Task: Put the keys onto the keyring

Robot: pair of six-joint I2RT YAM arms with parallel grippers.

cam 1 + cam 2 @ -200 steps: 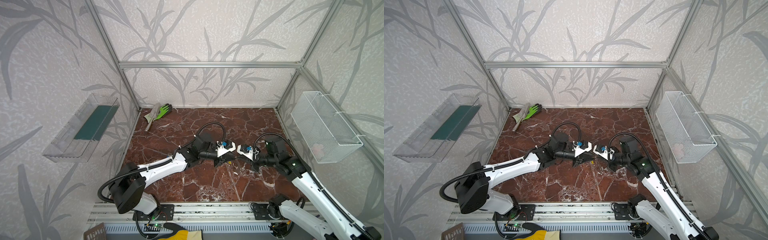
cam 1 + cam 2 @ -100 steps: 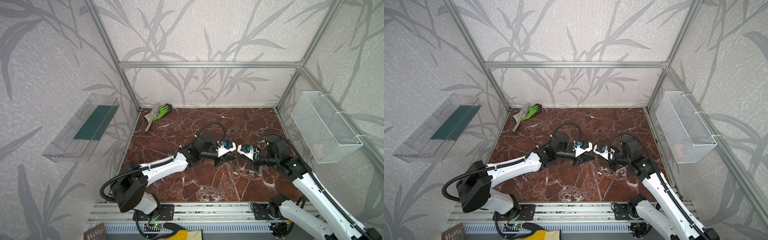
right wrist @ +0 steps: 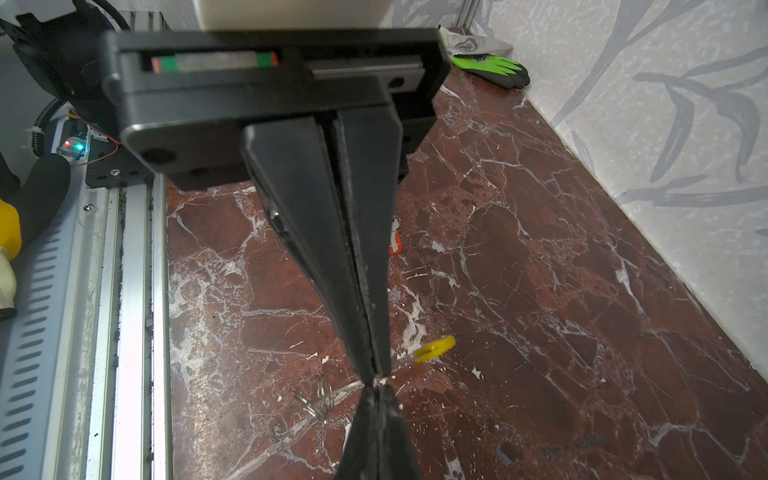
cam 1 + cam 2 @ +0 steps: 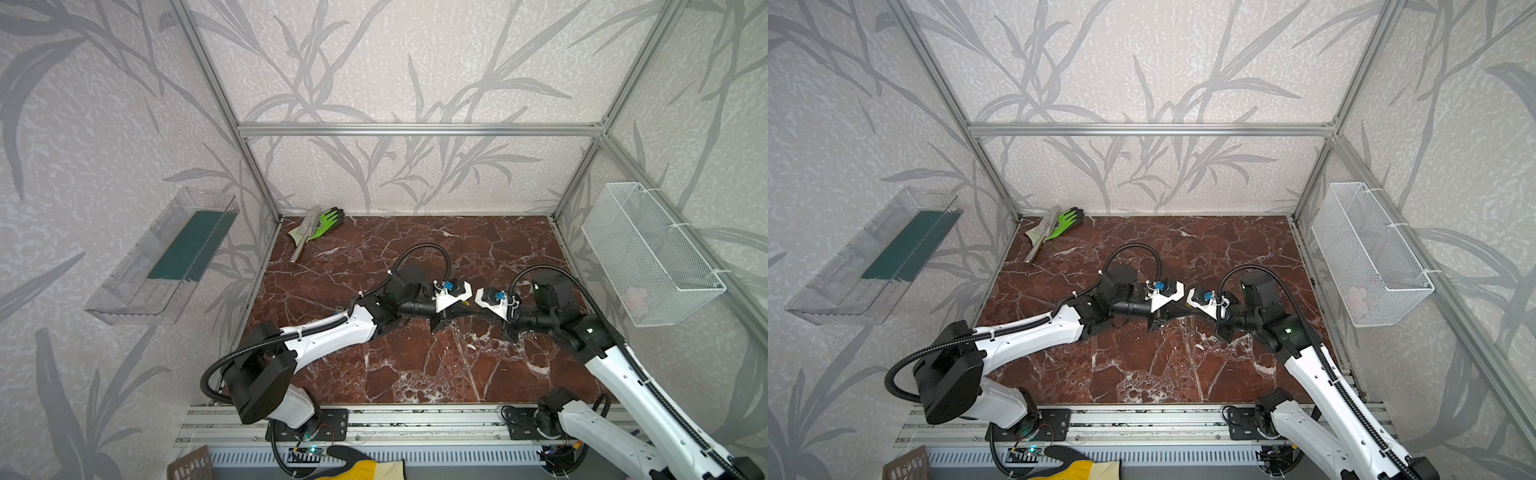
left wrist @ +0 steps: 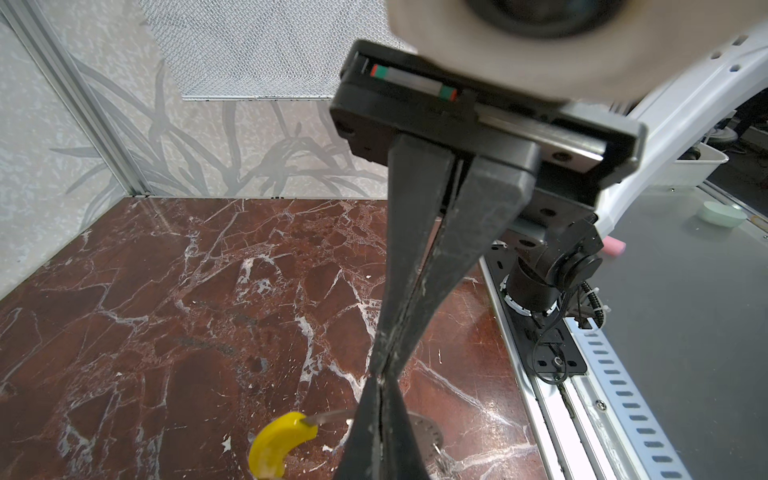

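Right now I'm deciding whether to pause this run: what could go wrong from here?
1. The left gripper and right gripper both seem to pinch the thin keyring with their very tips, nose to nose. It could slip out, or the tips could clash.
2. The red key lies on the table, and no gripper is free to fetch it.

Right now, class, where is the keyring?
In both wrist views the keyring is over the middle of the marble table, where the left gripper and right gripper meet tip to tip, apparently pinched near the left gripper's tips.
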